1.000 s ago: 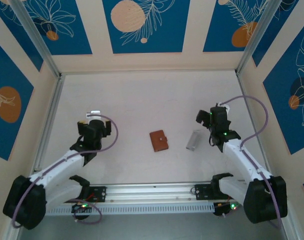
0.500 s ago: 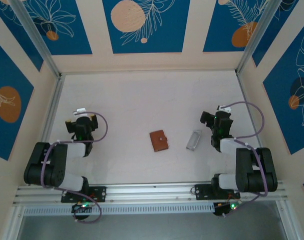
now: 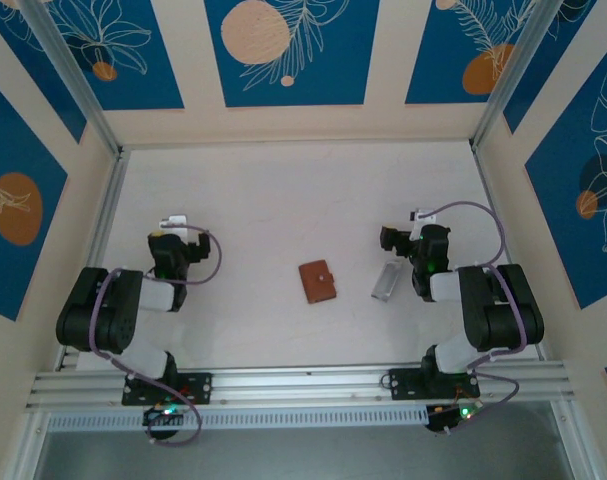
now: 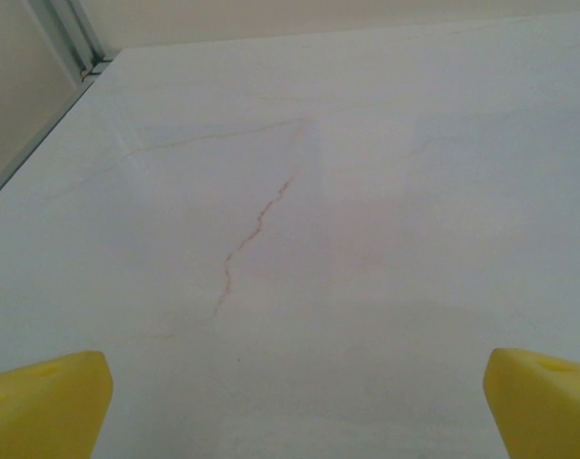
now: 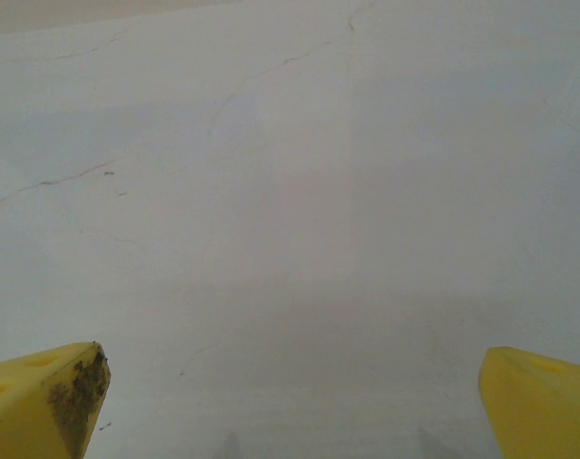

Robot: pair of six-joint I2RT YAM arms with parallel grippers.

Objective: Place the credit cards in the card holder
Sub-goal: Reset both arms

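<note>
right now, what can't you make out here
- credit cards: top view, too small to count; they read as one grey strip.
- card holder pockets: top view, its shut brown cover hides them.
- left gripper, right gripper: wrist views, bottom edge cuts off all but the yellow fingertips.

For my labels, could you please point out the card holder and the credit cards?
card holder (image 3: 317, 282): top external view, middle of its brown cover.
credit cards (image 3: 386, 281): top external view, centre of the grey surface.

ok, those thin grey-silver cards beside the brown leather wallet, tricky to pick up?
Probably: the thin pale grey-silver cards lie flat on the smooth white table, little edge to grab, so they'd likely slide. Look light, stiff.
</note>
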